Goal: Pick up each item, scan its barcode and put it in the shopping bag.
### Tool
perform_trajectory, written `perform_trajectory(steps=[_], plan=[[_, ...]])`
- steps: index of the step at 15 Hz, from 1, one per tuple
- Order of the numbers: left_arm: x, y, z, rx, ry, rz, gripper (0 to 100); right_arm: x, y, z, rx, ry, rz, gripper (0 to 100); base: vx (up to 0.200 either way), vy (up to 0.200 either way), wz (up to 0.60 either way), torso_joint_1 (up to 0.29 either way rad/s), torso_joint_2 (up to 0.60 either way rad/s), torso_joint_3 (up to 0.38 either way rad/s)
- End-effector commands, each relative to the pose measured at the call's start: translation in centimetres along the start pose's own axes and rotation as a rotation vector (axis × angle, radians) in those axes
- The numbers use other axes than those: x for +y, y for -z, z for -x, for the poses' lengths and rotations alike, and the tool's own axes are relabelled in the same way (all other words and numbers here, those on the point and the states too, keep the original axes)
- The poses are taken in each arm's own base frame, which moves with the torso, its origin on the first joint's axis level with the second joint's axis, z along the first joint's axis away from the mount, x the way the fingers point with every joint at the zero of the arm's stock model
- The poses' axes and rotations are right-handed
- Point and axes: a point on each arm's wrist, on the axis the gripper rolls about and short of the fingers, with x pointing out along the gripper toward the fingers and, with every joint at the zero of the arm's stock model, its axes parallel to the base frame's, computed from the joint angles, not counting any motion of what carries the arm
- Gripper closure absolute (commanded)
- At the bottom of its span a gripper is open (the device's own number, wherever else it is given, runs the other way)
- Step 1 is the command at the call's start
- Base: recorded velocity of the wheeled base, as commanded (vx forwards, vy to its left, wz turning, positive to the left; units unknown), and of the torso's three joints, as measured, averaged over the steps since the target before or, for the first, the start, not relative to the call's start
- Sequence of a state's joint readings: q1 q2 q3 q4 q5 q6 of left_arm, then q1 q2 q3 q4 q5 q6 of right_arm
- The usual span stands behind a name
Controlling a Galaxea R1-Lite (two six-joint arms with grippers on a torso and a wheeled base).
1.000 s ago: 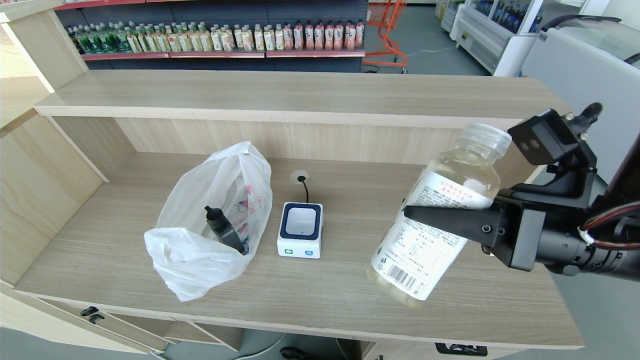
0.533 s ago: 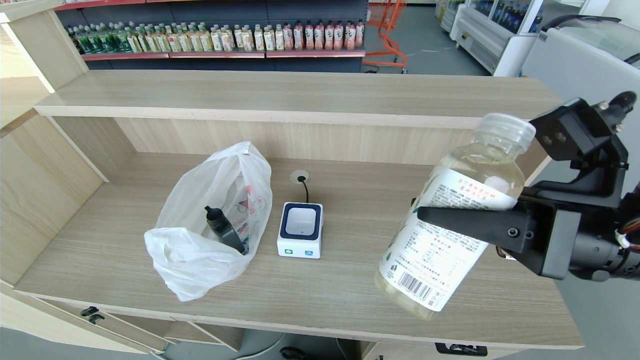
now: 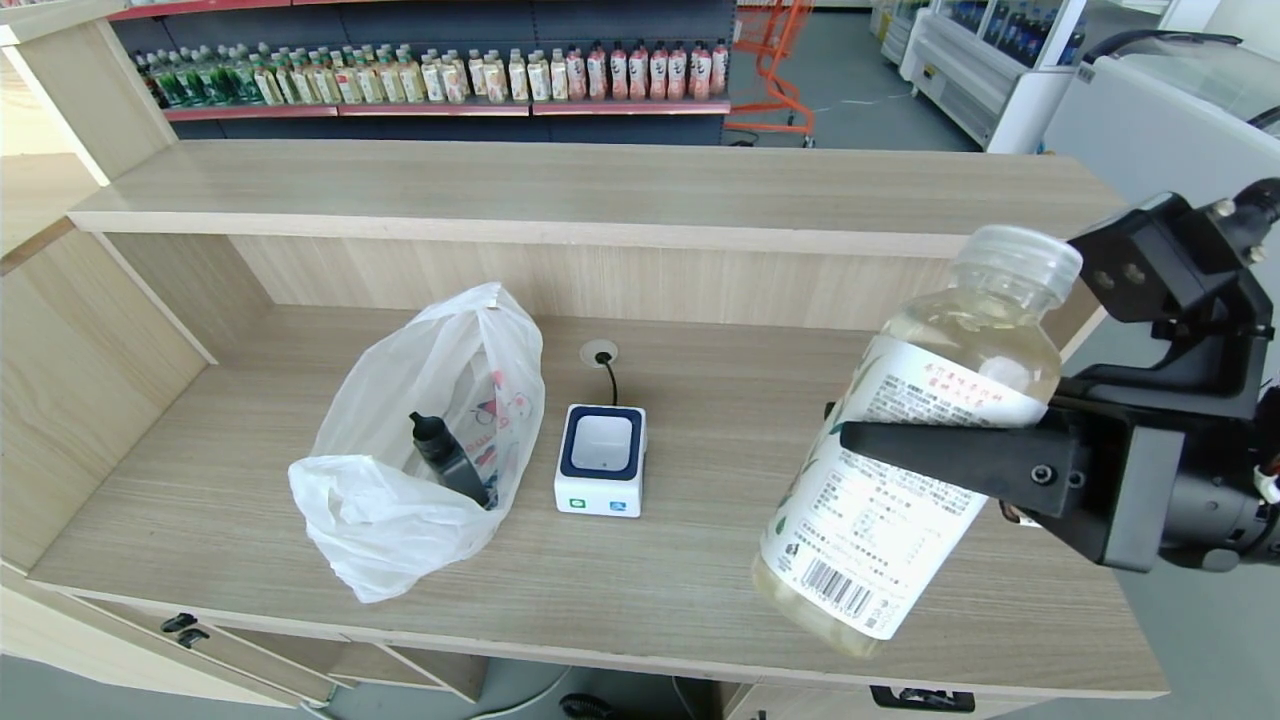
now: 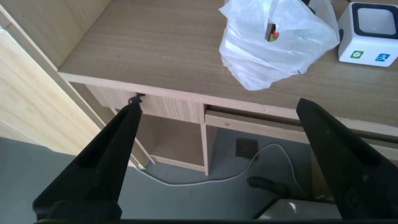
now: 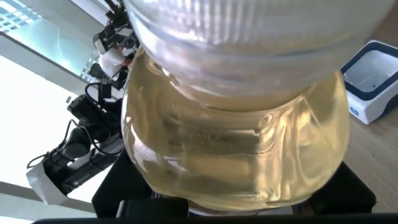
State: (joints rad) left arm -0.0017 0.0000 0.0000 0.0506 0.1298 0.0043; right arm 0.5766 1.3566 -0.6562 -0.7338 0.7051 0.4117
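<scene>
A clear bottle [image 3: 915,440] of pale yellow drink, with a white label and a barcode near its base, hangs tilted above the counter's right part. My right gripper [image 3: 860,425] is shut on its middle, and up close the bottle [image 5: 236,124] sits between the jaws. The white shopping bag [image 3: 420,450] stands open at the counter's left with a dark bottle [image 3: 445,460] inside. To its right is the small white scanner [image 3: 600,458]. My left gripper [image 4: 217,168] hangs open and holds nothing, above and out past the counter's front edge, near the bag [image 4: 280,43].
The wooden counter [image 3: 650,560] has a raised back wall and a side wall at the left. The scanner's cable [image 3: 608,378] runs to a hole behind it. Drawers [image 4: 267,121] sit under the front edge. Shelves of bottles [image 3: 440,75] stand far behind.
My right gripper has carried the bottle to the right and a little higher over the counter. The bag, scanner and left arm have kept still.
</scene>
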Motion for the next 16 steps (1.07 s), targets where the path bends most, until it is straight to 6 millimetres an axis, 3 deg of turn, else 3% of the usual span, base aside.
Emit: perform_trajectory(steps=[1, 5, 6, 8, 10, 13, 16], plan=[[0.0, 0.0, 0.0, 0.0, -0.001, 0.0, 0, 0.0, 0.0, 0.1, -0.002, 0.0, 0.002, 100, 0.0, 0.0, 0.0, 0.0, 0.0, 0.0], [0.0, 0.0, 0.0, 0.0, -0.001, 0.0, 0, -0.7, -0.1, 0.6, -0.008, 0.043, 0.146, 100, 0.0, 0.0, 0.0, 0.0, 0.0, 0.0], [0.0, 0.0, 0.0, 0.002, -0.001, -0.001, 0, -3.2, 0.3, 2.3, 0.037, 0.181, 0.498, 100, 0.0, 0.0, 0.0, 0.0, 0.0, 0.0], [0.0, 0.0, 0.0, 0.0, -0.001, 0.0, 0, -4.9, -0.5, 4.5, 0.081, 0.317, 0.842, 100, 0.0, 0.0, 0.0, 0.0, 0.0, 0.0], [0.0, 0.0, 0.0, 0.0, -0.001, 0.0, 0, -5.7, -1.1, 6.4, 0.142, 0.489, 1.075, 100, 0.0, 0.0, 0.0, 0.0, 0.0, 0.0], [0.0, 0.0, 0.0, 0.002, -0.001, -0.001, 0, -6.1, -1.5, 8.3, 0.255, 0.669, 1.3, 100, 0.0, 0.0, 0.0, 0.0, 0.0, 0.0], [0.0, 0.0, 0.0, 0.0, -0.001, 0.0, 0, -5.7, -0.8, 8.7, 0.315, 0.683, 1.397, 100, 0.0, 0.0, 0.0, 0.0, 0.0, 0.0]])
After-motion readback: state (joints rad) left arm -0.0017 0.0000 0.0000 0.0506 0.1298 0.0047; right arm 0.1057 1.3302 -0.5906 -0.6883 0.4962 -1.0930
